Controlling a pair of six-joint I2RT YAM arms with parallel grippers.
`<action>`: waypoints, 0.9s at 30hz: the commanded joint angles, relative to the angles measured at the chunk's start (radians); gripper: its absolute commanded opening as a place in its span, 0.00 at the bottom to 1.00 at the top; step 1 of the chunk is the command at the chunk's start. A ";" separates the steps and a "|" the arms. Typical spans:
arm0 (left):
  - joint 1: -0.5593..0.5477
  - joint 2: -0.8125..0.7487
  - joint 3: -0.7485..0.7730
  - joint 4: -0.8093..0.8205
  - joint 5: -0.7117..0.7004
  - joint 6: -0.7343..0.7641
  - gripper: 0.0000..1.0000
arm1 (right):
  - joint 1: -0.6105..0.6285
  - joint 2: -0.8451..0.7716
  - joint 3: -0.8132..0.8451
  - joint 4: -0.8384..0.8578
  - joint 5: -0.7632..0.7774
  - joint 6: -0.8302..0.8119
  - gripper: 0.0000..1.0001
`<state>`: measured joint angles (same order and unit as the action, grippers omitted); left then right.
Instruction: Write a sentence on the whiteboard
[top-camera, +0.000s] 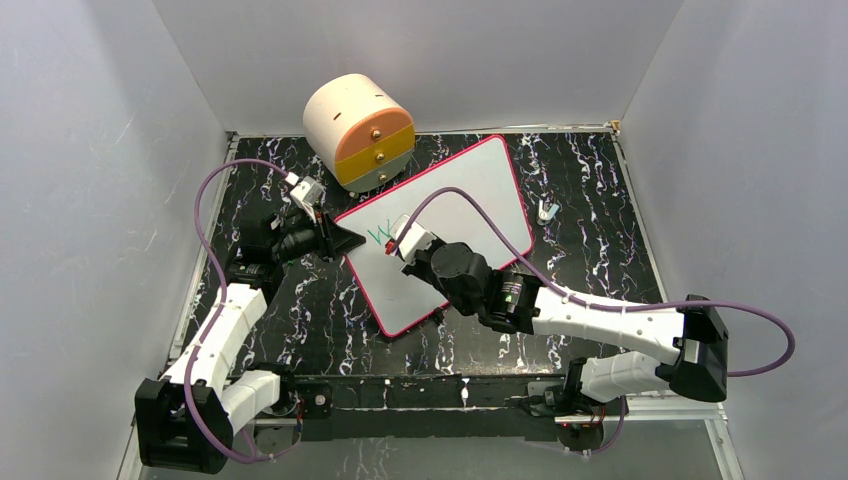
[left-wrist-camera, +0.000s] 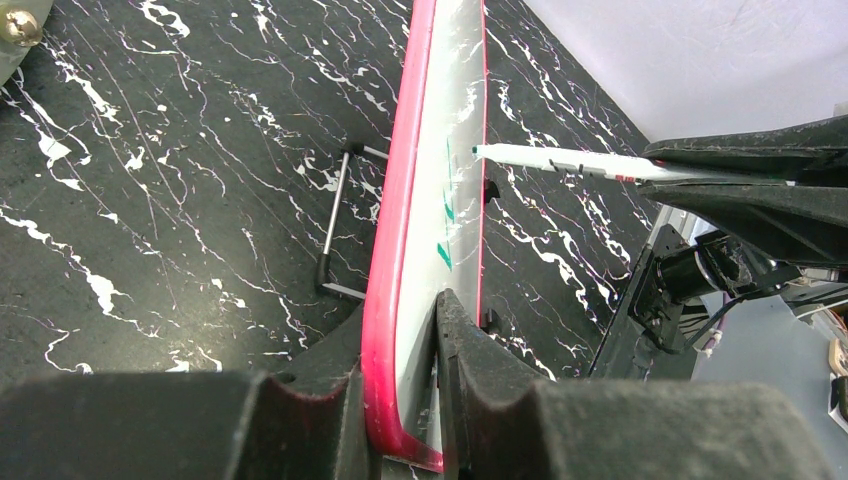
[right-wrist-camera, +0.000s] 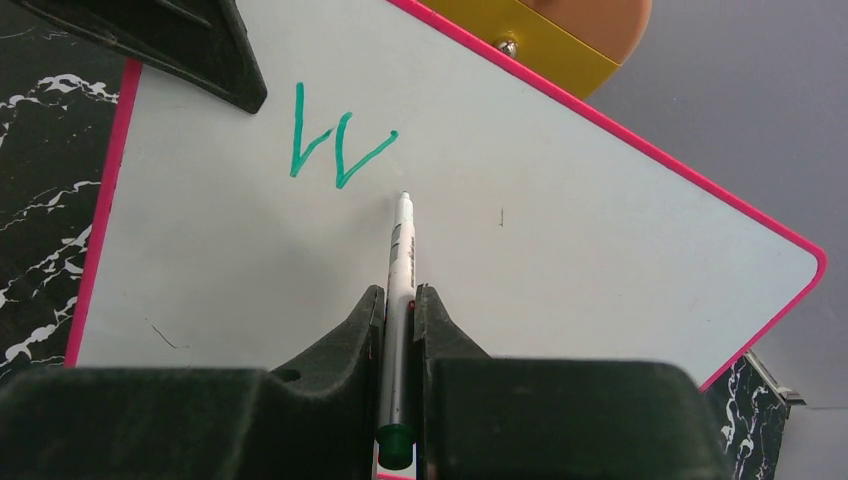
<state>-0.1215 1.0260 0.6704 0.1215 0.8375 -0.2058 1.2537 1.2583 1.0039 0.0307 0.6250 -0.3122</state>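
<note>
Whiteboard (top-camera: 470, 190) first: it sits at an angle on a stand above the table (top-camera: 590, 270), directly ahead of both arms. My left gripper (left-wrist-camera: 400, 330) is clamped on its left edge near the far-left corner, one finger above the white face and one below the pink rim. I read that pinch as the anchor, so the board does not slide or turn while the pen drags across it.

My right gripper (right-wrist-camera: 400, 300) is closed tight on the marker (right-wrist-camera: 402, 250). The barrel runs straight out between the fingers, with the green end cap back at the palm. That leaves the nib well clear of the fingers, and the wrist view looks right down the pen.

The sentence (right-wrist-camera: 335, 150) is barely begun. One green "W" sits just ahead and to the left of the nib, close beside the left gripper's finger. The tip hangs just past the W's last stroke, about where I judge the next letter belongs. I cannot tell whether it touches the surface.

Most of the board stretches blank to the right of the pen. Beyond the far edge sits a round drawer unit (top-camera: 358, 130), out of the way.
</note>
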 joint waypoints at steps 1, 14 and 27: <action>-0.012 0.047 -0.043 -0.156 -0.144 0.202 0.00 | -0.008 0.001 0.006 0.083 -0.001 0.015 0.00; -0.013 0.051 -0.044 -0.155 -0.137 0.201 0.00 | -0.011 0.028 0.022 0.098 -0.023 0.009 0.00; -0.013 0.049 -0.045 -0.155 -0.133 0.201 0.00 | -0.013 0.044 0.028 0.125 -0.016 0.002 0.00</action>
<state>-0.1207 1.0317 0.6727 0.1219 0.8417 -0.2050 1.2484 1.2968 1.0039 0.0807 0.6025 -0.3138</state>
